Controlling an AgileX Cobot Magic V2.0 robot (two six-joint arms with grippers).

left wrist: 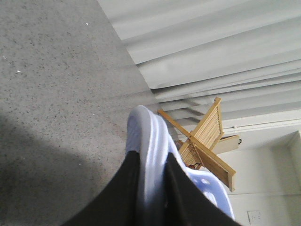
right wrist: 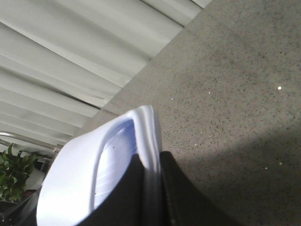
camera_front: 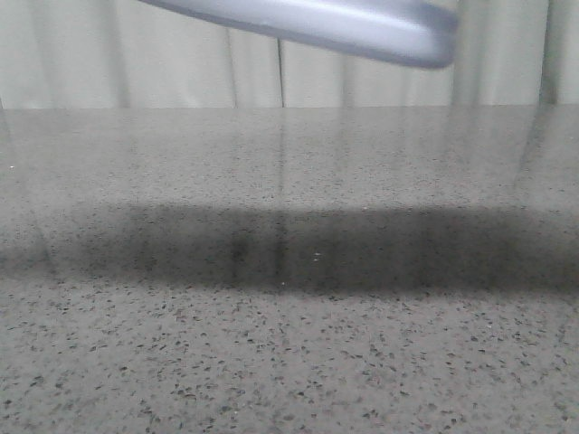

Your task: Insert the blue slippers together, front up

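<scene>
Left gripper [left wrist: 151,197]: dark fingers [left wrist: 124,193] clamped on the thick sole edge of one blue slipper [left wrist: 146,141], sole rim pinched between them, the strap with a cut-out showing past the far finger. Right gripper [right wrist: 153,197]: clenched the same way on the sole rim of the other slipper [right wrist: 80,174], smooth pale strap facing the camera. Both slippers are carried clear above the grey speckled table [camera_front: 289,362]; in the front view only one pale sole [camera_front: 344,27] crosses overhead, well above the table, with a broad shadow on the surface under it. I cannot tell from these views how close the two slippers are to each other. Handling judgement: moulded foam, so light and somewhat springy; the sole looks stiff enough to hold shape under an edge pinch, but the strap should flex. The smooth surface may slip or pivot in a narrow grip. The thick sole rim near mid-length looks the best hold, leaving strap openings free for nesting.
</scene>
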